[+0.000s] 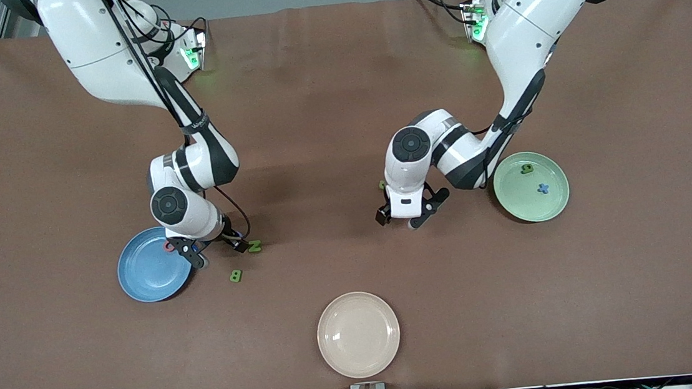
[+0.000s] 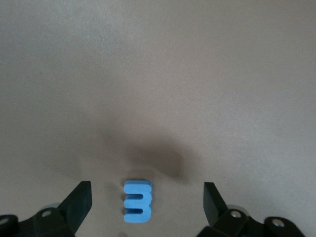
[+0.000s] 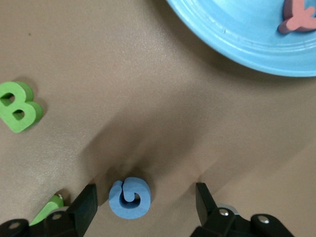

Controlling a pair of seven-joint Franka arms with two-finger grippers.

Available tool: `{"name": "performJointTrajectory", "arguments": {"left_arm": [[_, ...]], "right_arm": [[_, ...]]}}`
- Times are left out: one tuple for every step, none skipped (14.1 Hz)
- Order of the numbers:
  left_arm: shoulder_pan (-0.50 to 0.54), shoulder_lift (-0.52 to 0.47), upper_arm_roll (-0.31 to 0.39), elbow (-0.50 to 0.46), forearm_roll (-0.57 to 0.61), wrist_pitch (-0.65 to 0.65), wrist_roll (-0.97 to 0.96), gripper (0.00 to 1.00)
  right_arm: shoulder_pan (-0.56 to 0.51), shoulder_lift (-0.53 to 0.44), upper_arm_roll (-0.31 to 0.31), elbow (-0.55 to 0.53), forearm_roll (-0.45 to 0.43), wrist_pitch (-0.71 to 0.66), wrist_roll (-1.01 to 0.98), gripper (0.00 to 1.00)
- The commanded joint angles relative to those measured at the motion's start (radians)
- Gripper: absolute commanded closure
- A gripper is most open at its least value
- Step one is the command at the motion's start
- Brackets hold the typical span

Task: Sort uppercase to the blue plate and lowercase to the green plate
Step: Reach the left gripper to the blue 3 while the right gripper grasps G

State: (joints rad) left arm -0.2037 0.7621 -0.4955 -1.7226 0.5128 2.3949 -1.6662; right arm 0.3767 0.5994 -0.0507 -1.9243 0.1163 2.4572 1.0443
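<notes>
The right gripper (image 3: 143, 207), wide, straddled the blue G (image 3: 129, 198); closing might catch the N (image 3: 47, 210), seemingly beside one finger. The left gripper (image 2: 147, 205) hung wide over the blue m (image 2: 137, 201).

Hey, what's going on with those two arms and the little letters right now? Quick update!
Left gripper open, low over blue m-shaped letter. Right gripper open, straddling blue G beside blue plate. Green N close by; nothing blocking.
</notes>
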Motion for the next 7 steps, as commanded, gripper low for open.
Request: {"name": "performJointTrajectory", "arguments": {"left_arm": [[-0.016,0.028,0.003,0.034,-0.029,-0.016,0.000,0.04],[-0.020,0.032,0.006,0.035,-0.039,-0.016,-0.001,0.06],[-0.019,0.036,0.006,0.032,-0.040,-0.016,-0.001,0.08],[-0.019,0.037,0.003,0.028,-0.046,-0.016,-0.001,0.10],[-0.019,0.037,0.006,0.026,-0.056,-0.017,-0.001,0.12],[-0.019,0.037,0.003,0.025,-0.066,-0.019,-0.001,0.14],[-0.019,0.036,0.003,0.025,-0.073,-0.017,-0.001,0.18]], "right_arm": [[0.001,-0.033,-0.001,-0.039,0.000,0.008,0.014,0.32],[0.001,-0.033,-0.001,-0.039,0.000,0.008,0.014,0.42],[-0.001,-0.033,-0.001,-0.039,-0.001,0.006,0.014,0.51],[-0.002,-0.033,-0.001,-0.038,0.000,0.006,0.014,0.66],[-0.002,-0.033,-0.001,-0.038,0.000,0.006,0.014,0.79],[-0.004,-0.033,-0.001,-0.036,0.002,0.005,0.016,0.93],[-0.004,-0.033,-0.001,-0.035,0.002,0.000,0.016,0.97]]}}
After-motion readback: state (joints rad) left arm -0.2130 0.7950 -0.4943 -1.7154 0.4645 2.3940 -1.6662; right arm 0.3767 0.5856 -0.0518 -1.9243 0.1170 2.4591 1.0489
